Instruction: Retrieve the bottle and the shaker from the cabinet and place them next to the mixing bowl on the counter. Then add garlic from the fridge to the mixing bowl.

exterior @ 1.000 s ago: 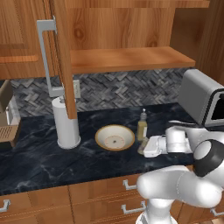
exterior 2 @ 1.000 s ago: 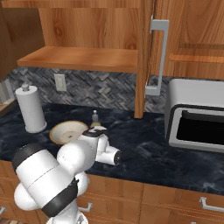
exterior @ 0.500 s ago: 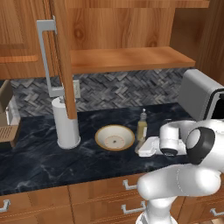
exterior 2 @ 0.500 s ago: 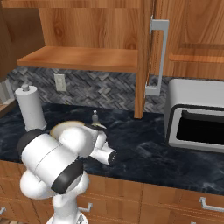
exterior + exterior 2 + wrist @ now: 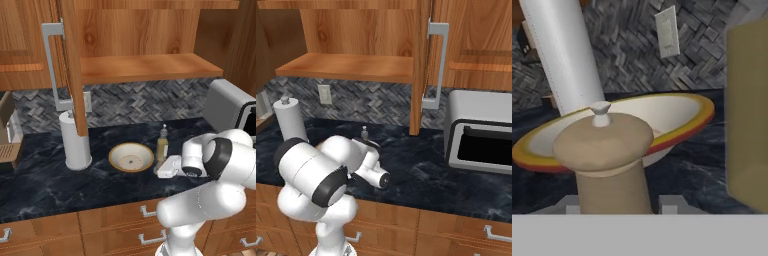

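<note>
Moved left since a second ago, my pincer (image 5: 614,204) pinches the tan shaker (image 5: 607,160) just beside the mixing bowl (image 5: 131,156) and bottle (image 5: 162,144) on the table (image 5: 55,184); next, release, then fetch garlic.

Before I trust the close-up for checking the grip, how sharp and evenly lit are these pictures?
Hand view: the shaker fills the near field, soft-edged and coarse, and the bottle is a flat tan slab cut off by the frame. Left base view: even light, no glare, bowl crisp. Right base view: equally flat, with the arm covering the bowl.
</note>
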Motion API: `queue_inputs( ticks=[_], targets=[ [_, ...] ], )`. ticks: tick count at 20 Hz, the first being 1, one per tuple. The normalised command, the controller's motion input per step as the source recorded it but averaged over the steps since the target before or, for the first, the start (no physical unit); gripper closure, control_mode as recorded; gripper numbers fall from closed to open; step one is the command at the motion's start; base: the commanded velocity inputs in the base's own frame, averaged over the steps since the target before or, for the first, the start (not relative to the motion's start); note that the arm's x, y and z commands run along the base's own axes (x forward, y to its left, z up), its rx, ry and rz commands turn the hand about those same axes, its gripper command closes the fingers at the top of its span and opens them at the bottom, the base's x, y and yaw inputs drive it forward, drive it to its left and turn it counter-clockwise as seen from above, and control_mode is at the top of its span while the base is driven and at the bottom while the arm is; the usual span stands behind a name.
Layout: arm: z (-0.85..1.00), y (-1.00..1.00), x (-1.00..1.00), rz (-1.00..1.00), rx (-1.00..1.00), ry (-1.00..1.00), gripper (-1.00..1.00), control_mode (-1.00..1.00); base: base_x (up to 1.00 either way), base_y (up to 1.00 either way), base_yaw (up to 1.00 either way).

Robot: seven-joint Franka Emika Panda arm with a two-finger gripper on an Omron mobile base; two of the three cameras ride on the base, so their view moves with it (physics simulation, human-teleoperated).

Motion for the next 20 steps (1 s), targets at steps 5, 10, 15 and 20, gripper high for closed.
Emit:
queue_inputs(
  ticks=[5, 10, 15, 20],
  targets=[
    [0.00, 0.00, -0.04, 0.00, 0.00, 0.00, -1.00, -1.00, 0.00, 0.00, 0.00],
    [0.00, 0.00, -0.13, 0.00, 0.00, 0.00, -1.00, -1.00, 0.00, 0.00, 0.00],
    [0.00, -0.10, -0.31, -0.02, 0.00, 0.00, -1.00, -1.00, 0.00, 0.00, 0.00],
    [0.00, -0.38, -0.37, -0.07, 0.00, -0.05, -1.00, -1.00, 0.00, 0.00, 0.00]
  ],
)
